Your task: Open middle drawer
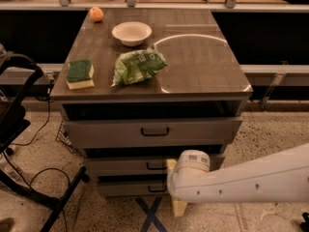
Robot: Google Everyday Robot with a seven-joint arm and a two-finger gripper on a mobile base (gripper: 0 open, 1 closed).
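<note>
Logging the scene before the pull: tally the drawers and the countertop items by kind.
Drawers: 3, top drawer, middle drawer, bottom drawer
Orange: 1
Bowl: 1
Sponge: 1
Green bag: 1
Total: 7
Gripper sits at the middle drawer's front.
</note>
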